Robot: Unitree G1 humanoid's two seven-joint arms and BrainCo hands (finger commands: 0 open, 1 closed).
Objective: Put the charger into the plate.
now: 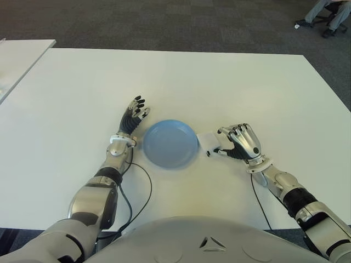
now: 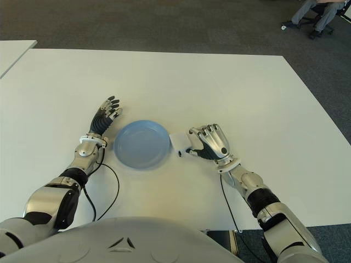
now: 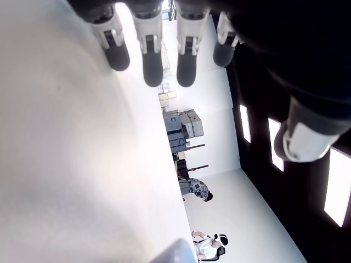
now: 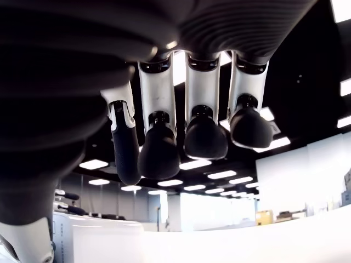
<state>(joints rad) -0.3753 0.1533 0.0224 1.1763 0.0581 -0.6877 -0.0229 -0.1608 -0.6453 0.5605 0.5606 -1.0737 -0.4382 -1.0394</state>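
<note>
Right hand (image 1: 237,141) curled beside white charger (image 1: 208,141), contact with it unclear, charger on table (image 1: 230,82) just right of blue plate (image 1: 170,143); left hand (image 1: 133,118) open, just left of plate.

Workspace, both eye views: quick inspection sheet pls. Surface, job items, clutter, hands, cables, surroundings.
Surface: white table, bare around the job's things.
Job's things: blue plate, empty; white charger just right of its rim, on the table.
Clutter: nothing seen.
Hands: right hand beside the charger, fingers curled, no grasp visible; left hand left of the plate, fingers spread.
Cables: black cable looping by the left forearm; another by the right forearm.
Surroundings: dark carpet; a seated person's legs far right.
</note>
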